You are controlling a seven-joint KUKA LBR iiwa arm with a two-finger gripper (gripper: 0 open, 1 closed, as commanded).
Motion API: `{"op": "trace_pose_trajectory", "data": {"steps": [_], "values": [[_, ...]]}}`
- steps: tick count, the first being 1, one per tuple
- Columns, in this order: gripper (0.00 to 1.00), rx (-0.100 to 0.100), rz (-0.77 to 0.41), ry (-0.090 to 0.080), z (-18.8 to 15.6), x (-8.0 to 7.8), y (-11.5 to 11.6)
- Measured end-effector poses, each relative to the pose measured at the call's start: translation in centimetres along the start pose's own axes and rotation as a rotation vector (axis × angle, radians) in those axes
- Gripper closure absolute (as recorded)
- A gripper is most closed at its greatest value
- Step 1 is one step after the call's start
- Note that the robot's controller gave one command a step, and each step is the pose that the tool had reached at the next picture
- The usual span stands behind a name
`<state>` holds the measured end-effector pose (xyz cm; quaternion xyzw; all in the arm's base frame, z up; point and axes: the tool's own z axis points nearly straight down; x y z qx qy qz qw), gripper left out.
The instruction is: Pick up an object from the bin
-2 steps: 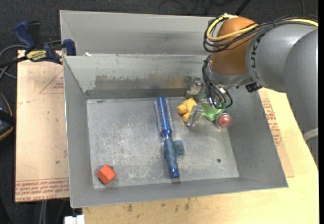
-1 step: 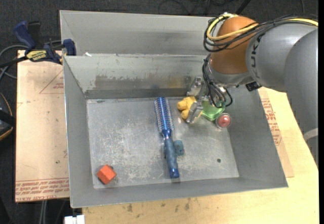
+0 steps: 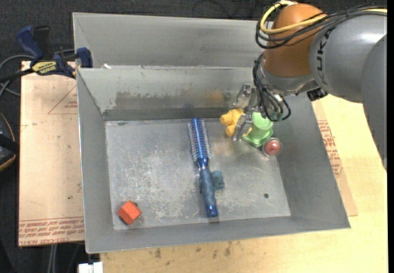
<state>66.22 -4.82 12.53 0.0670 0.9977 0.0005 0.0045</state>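
Note:
My gripper (image 3: 251, 115) hangs low in the bin's back right corner, under the orange wrist cover. It is right over a small cluster of toys. A green rounded piece (image 3: 258, 132) lies just below and partly beneath it. A yellow lumpy piece (image 3: 230, 119) sits at its left, close against it. A small reddish round piece (image 3: 271, 146) touches the green one on the lower right. Whether the gripper holds any of them cannot be seen.
A blue brush (image 3: 204, 164) lies lengthwise in the middle of the bin floor, bristles toward the back and handle toward the front. A small orange-red block (image 3: 128, 212) rests in the front left corner. The arm comes in over the right wall.

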Motion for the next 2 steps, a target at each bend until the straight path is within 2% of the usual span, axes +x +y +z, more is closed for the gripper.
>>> {"op": "trace_pose_trajectory", "data": {"steps": [1, 2], "values": [[1.0, 0.0, 0.0, 0.0, -4.63, -0.25, 0.04], [1.0, 0.0, 0.001, 0.005, -4.74, -0.33, 0.06]]}}
